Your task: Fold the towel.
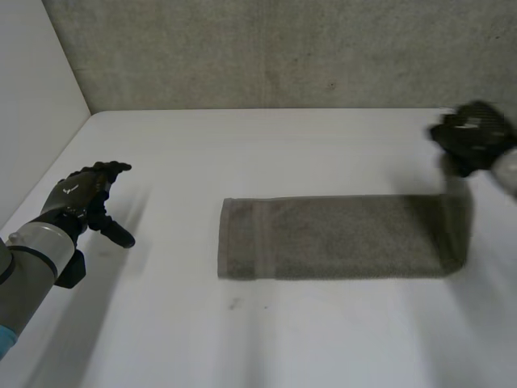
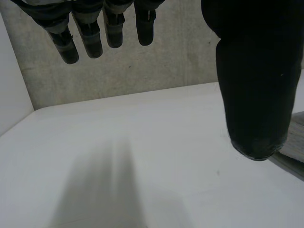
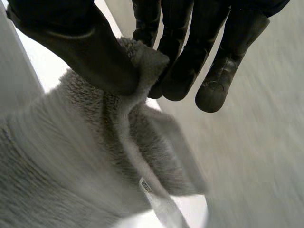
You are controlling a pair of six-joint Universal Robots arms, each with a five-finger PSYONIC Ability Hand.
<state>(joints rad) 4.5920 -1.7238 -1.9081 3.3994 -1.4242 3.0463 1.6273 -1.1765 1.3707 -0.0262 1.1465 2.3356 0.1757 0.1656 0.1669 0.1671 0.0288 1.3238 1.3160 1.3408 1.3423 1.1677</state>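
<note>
The white table (image 1: 242,339) carries a grey towel (image 1: 339,238), lying in a long flat strip with its right end lifted. The right robot hand (image 1: 475,139) holds that end; its wrist view shows the thumb and fingers (image 3: 180,71) pinching the towel's edge. The left robot hand (image 1: 85,198) hovers relaxed, grasping nothing, well apart from the towel.

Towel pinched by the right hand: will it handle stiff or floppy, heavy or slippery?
Probably floppy: the towel sags and bunches where the right hand pinches its end. Likely light, since a mere pinch holds it up. Its fuzzy pile should resist slipping.
</note>
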